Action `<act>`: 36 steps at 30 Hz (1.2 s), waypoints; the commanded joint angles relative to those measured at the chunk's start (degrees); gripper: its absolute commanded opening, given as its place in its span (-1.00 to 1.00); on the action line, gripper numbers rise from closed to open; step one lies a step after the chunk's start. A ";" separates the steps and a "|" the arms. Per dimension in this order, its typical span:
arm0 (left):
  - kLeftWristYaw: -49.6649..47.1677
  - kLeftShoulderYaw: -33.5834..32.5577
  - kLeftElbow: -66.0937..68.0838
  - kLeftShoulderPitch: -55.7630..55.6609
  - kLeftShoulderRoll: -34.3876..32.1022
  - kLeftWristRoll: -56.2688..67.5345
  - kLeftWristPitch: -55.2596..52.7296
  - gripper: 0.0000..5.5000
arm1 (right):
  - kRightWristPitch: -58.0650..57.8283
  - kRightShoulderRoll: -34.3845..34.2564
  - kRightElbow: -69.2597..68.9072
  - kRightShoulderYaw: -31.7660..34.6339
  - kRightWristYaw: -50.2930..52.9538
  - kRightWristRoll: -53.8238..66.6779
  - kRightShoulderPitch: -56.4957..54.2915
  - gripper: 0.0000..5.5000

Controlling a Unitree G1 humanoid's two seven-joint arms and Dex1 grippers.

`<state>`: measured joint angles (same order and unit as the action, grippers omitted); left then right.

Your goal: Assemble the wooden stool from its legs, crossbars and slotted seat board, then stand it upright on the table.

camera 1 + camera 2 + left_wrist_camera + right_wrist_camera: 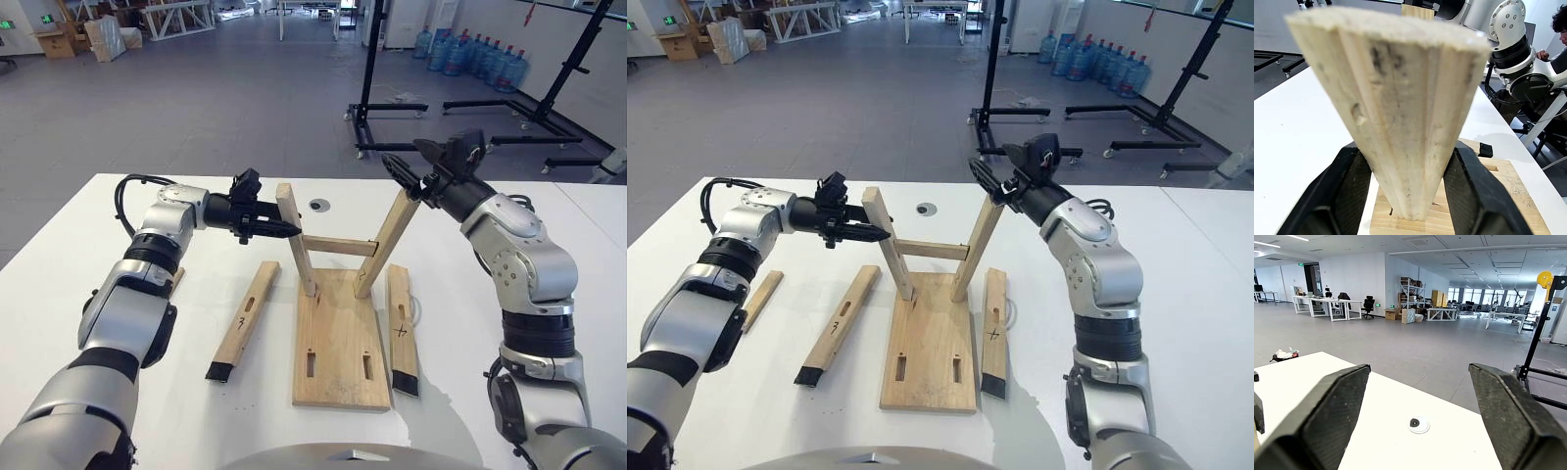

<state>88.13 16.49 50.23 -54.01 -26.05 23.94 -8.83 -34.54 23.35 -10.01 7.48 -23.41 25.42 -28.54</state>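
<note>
The slotted seat board (pixel 338 352) lies flat on the white table. Two legs stand tilted in its far slots, the left leg (pixel 297 240) and the right leg (pixel 388 241), joined by a crossbar (pixel 338 245). My left gripper (pixel 284 228) is shut on the left leg near its top; the left wrist view has that leg (pixel 1400 112) squeezed between both fingers. My right gripper (pixel 416 163) hangs open just above the right leg's top, nothing between its fingers (pixel 1327 421). Loose legs lie on the table, one left (pixel 243 318) and one right (pixel 401 328) of the board.
A short wooden bar (pixel 759 299) lies on the table under my left arm. A round grommet (pixel 319 205) sits in the table behind the stool. Black wheeled stands (pixel 392 108) and water bottles (pixel 470 54) are on the floor beyond the table.
</note>
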 commanded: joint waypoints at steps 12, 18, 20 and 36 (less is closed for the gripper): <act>-5.00 10.89 6.00 11.27 4.64 -14.66 1.32 -0.26 | -1.92 1.04 4.14 -9.40 0.29 -5.84 6.69 0.35; -4.21 11.78 6.39 11.23 4.06 -15.65 2.36 -0.26 | 9.95 2.94 -1.46 -4.91 6.36 -13.07 -0.71 0.35; -4.47 11.78 6.94 11.04 4.10 -15.85 2.75 -0.26 | 13.85 3.08 -4.14 -6.49 6.06 -15.79 -1.27 0.35; -3.67 13.57 8.41 9.74 4.21 -16.84 3.61 -0.26 | 15.61 7.12 6.99 -50.26 -16.96 -51.09 7.29 0.35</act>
<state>87.31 18.01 53.12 -54.80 -24.95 24.05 -4.76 -13.01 27.98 -10.07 -30.73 -25.58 -23.51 -29.04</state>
